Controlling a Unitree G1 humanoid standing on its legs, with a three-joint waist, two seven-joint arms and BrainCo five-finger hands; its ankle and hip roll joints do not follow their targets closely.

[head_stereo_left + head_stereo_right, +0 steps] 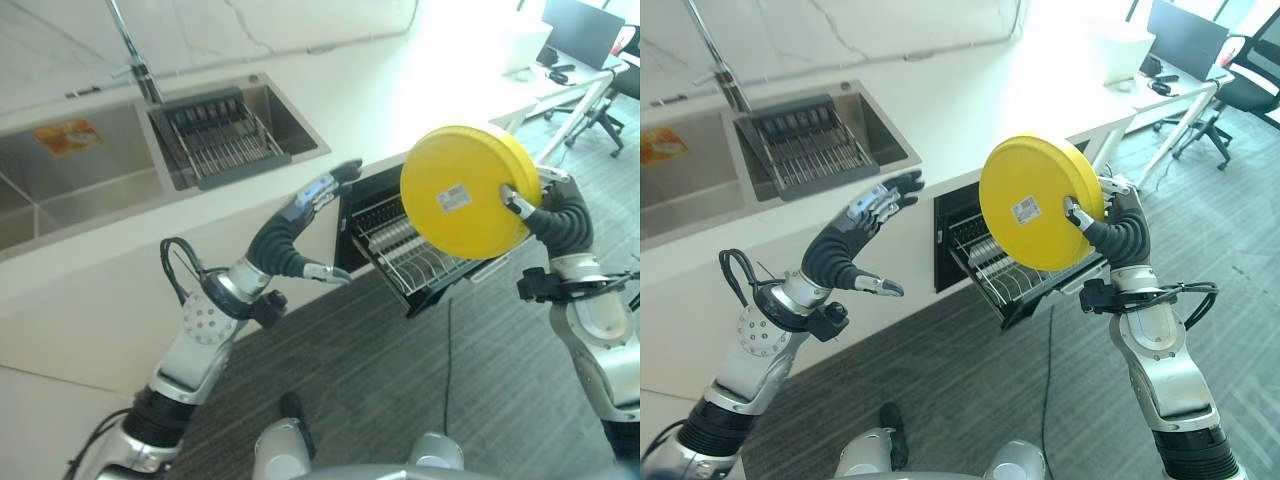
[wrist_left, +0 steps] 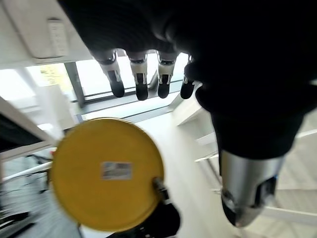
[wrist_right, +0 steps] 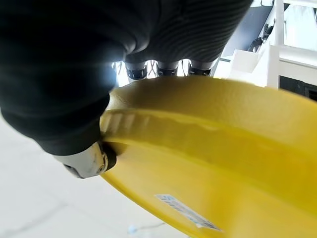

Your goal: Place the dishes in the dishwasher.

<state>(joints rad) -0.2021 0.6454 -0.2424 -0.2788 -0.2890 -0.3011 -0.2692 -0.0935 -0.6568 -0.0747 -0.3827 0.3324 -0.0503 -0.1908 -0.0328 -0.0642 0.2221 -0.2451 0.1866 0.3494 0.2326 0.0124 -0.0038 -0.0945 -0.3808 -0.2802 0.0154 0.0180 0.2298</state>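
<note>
The right hand (image 1: pixel 545 205) is pinching the rim of a yellow plate (image 1: pixel 462 190), thumb on its labelled underside and fingers curled behind, holding it on edge in the air above the pulled-out dishwasher rack (image 1: pixel 405 250). The left hand (image 1: pixel 305 215) is hovering empty before the counter edge (image 1: pixel 240 200), fingers straight and thumb spread apart. A sink (image 1: pixel 265 115) in the counter is holding a wire drainer basket (image 1: pixel 215 135) beside the tap (image 1: pixel 135 55).

The plate (image 1: pixel 468 190) in my right hand (image 1: pixel 545 205) hangs over the open dishwasher rack (image 1: pixel 415 255). My left hand (image 1: pixel 305 215) hovers beside the rack with open floor below.
</note>
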